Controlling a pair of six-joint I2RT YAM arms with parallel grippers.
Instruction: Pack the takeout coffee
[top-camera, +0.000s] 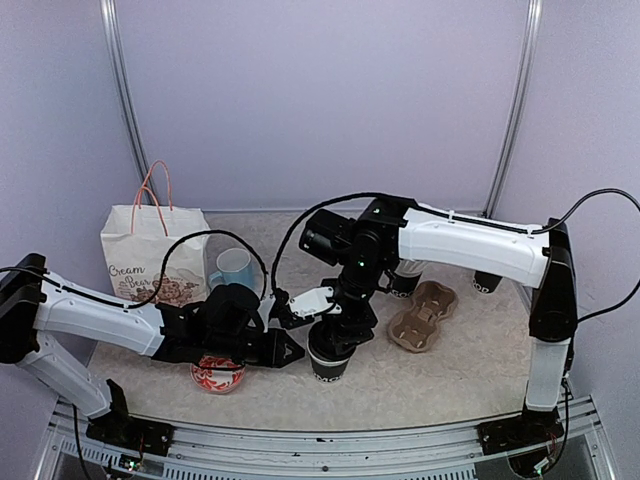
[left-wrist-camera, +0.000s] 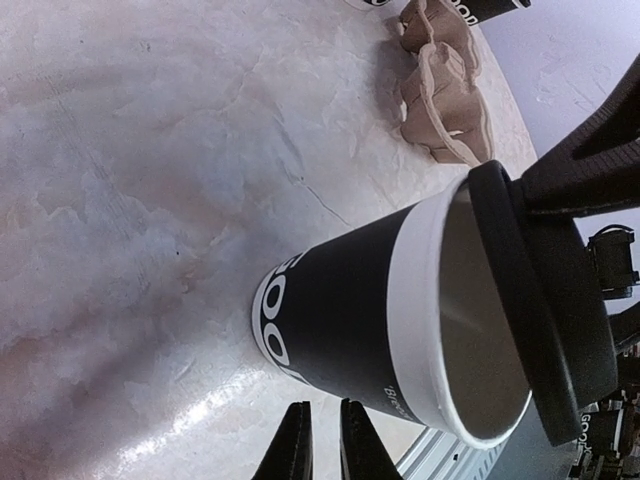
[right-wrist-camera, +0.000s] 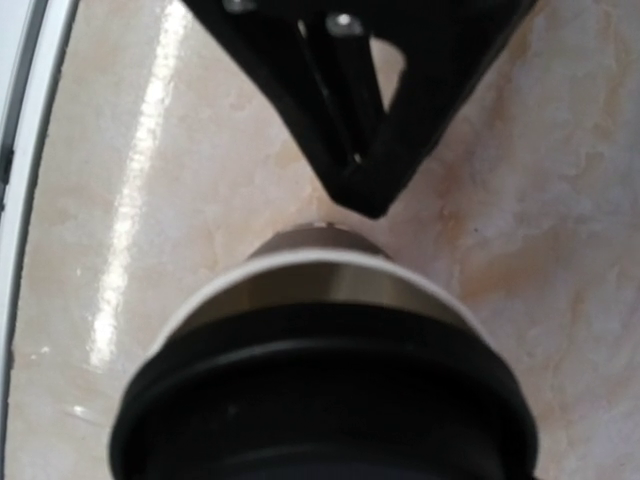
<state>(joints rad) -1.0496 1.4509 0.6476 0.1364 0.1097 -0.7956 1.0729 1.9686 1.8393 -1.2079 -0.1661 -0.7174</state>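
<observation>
One lid (left-wrist-camera: 545, 320) tilted at cup (left-wrist-camera: 340, 310) rim

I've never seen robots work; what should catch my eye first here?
Front and centre, the right hand holds a black lid tilted over an open black paper cup. The left hand sits slightly open just beside the cup, and a paper gift bag stands back left.

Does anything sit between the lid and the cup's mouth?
Nothing visible does. The lid, tilted in the right gripper, meets the rim of the cup on one side; the white inside shows bare. The left gripper is beside the cup, off its mouth.
</observation>
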